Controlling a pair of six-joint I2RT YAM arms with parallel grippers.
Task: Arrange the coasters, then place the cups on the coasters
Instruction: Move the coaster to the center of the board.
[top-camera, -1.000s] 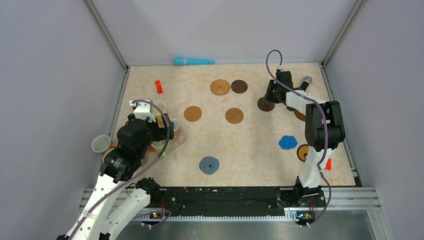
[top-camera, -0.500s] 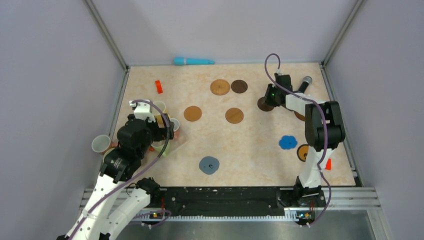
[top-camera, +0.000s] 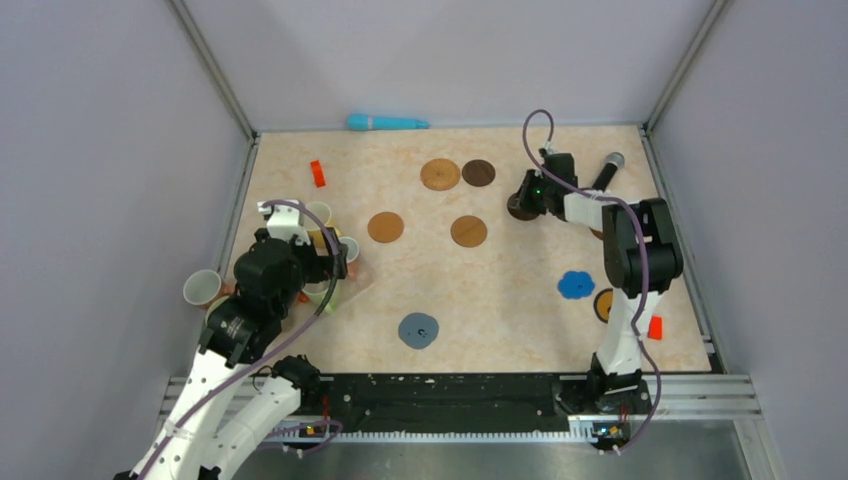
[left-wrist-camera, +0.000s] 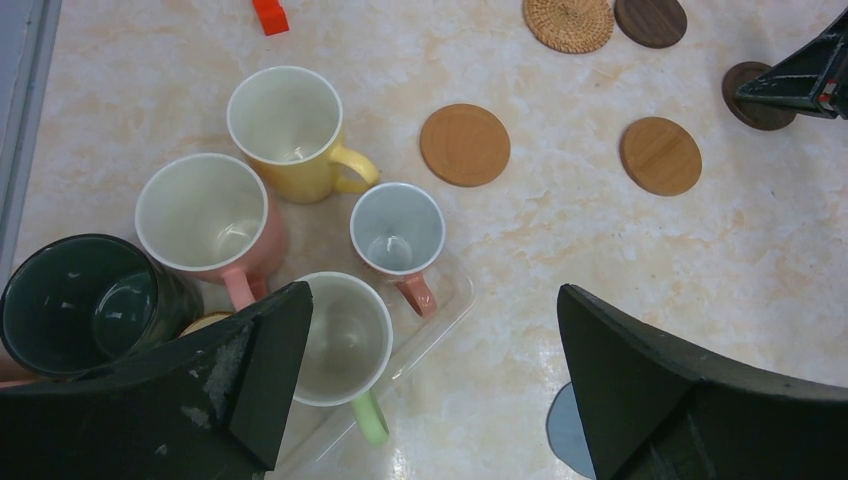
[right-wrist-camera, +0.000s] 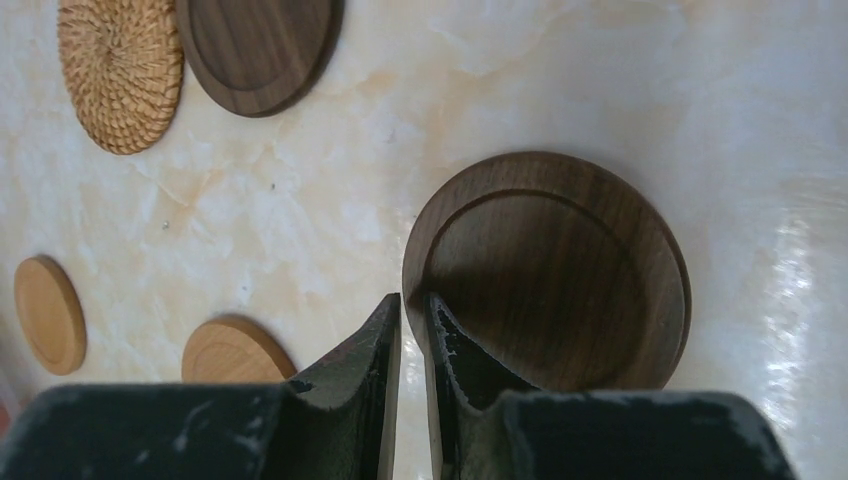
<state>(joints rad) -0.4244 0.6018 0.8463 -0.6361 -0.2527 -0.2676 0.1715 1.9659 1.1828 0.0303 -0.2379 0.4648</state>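
My right gripper (right-wrist-camera: 412, 300) is shut on the left rim of a dark brown coaster (right-wrist-camera: 560, 270), which lies on the table at the back right (top-camera: 518, 209). Beyond it lie a woven tan coaster (right-wrist-camera: 118, 72), another dark coaster (right-wrist-camera: 258, 50) and two tan coasters (top-camera: 385, 226) (top-camera: 468, 231). A grey-blue coaster (top-camera: 418, 330), a blue scalloped one (top-camera: 575, 285) and a black-rimmed one (top-camera: 604, 304) lie nearer. My left gripper (left-wrist-camera: 432, 300) hangs open above the cups: yellow (left-wrist-camera: 285, 115), pink (left-wrist-camera: 200, 210), black (left-wrist-camera: 70, 300), orange-handled (left-wrist-camera: 397, 228) and green-handled (left-wrist-camera: 340, 340).
A clear plastic tray (left-wrist-camera: 455, 295) lies under two cups. A black microphone (top-camera: 607, 165) lies behind the right arm and a teal object (top-camera: 385, 123) against the back wall. Red blocks sit at the back left (top-camera: 317, 173) and front right (top-camera: 655, 327). Walls close in three sides.
My right gripper has narrowed onto the dark coaster's rim and shifted left, the coaster moving left with it. The left arm and the cups have not moved.
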